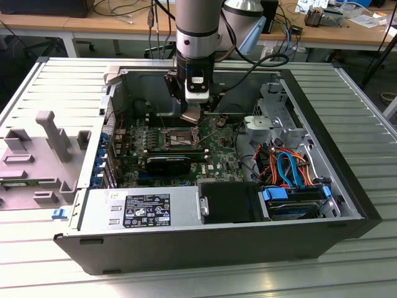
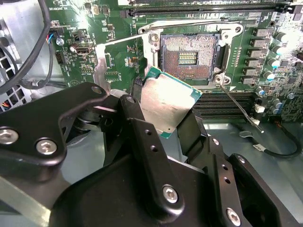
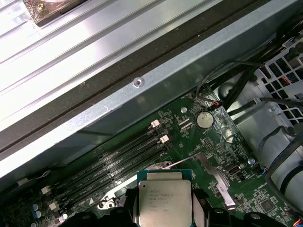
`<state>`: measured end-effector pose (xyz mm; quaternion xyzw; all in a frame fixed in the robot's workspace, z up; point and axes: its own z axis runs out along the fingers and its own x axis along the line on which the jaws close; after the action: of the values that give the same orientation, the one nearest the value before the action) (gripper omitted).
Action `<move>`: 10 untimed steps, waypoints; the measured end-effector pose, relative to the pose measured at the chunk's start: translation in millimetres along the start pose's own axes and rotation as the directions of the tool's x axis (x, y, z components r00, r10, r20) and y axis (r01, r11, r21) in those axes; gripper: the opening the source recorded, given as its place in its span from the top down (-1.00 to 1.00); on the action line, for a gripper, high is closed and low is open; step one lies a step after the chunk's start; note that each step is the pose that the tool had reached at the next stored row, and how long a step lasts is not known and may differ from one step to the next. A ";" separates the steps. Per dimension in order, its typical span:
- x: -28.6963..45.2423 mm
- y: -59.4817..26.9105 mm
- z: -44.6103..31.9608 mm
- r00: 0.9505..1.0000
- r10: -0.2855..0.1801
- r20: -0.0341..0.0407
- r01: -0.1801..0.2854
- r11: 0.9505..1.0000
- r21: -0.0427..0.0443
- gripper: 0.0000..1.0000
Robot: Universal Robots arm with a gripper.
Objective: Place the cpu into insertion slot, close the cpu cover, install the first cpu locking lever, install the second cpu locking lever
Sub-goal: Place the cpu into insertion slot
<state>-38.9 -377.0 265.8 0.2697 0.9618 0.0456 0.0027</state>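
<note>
My gripper point(image 1: 191, 115) hangs inside the open computer case, just above the green board. It is shut on the cpu point(image 2: 166, 100), a small square chip with a dull silver top point(image 3: 164, 201), held by its edges between two black fingers point(image 2: 138, 118). The chip is tilted and hovers close beside the insertion slot point(image 2: 189, 56), whose dark pin field lies bare point(image 1: 177, 138). The cpu cover point(image 2: 100, 66) stands swung open beside the socket. One thin locking lever point(image 2: 236, 101) sticks out from a socket corner; another point(image 2: 189, 23) lies along the socket's far edge.
A long black block point(image 1: 170, 164) lies on the board just in front of the socket. A power supply point(image 1: 136, 208), a black box point(image 1: 226, 202) and a drive bay with blue and orange cables point(image 1: 290, 171) line the case. Memory slots point(image 3: 118, 158) run beside the socket.
</note>
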 end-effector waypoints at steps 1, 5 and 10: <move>0.0 0.0 0.0 1.000 0.002 0.000 -0.002 1.000 0.000 -0.08; 0.0 0.0 0.1 1.000 0.006 0.001 -0.006 1.000 0.000 -0.08; 0.0 0.0 0.2 1.000 0.015 0.001 -0.015 1.000 0.000 -0.08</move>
<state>-38.9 -377.0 265.7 0.2770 0.9598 0.0456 0.0031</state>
